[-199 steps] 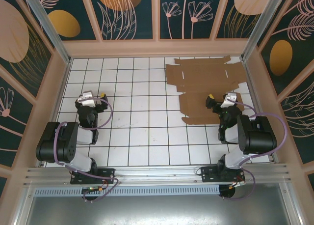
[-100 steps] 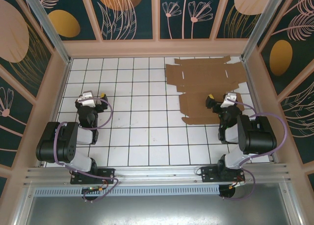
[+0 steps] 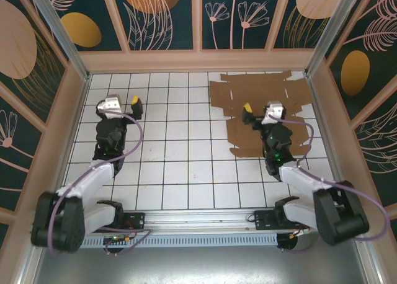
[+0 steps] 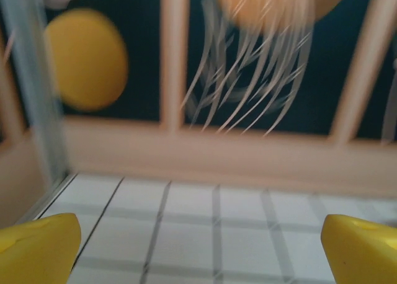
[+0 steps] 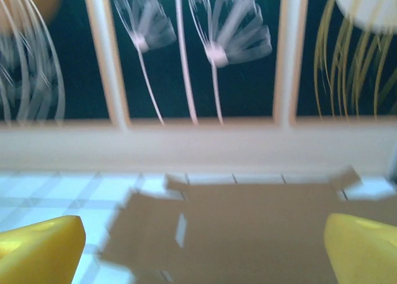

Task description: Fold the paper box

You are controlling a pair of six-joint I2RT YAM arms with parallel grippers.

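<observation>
Brown cardboard, the paper box [image 3: 282, 92] lies flat on the counter [image 3: 180, 172]. The right hand [image 5: 201, 247] hangs wide open over its near half; the left hand [image 4: 198, 250], also open and empty, is well left of it. Probably best: pinch one flap's edge and fold along its crease.

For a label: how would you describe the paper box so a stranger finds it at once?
Find the white tiled table, then its far right corner. The paper box lies there: the one flat brown cardboard sheet, with flaps and slots.
</observation>
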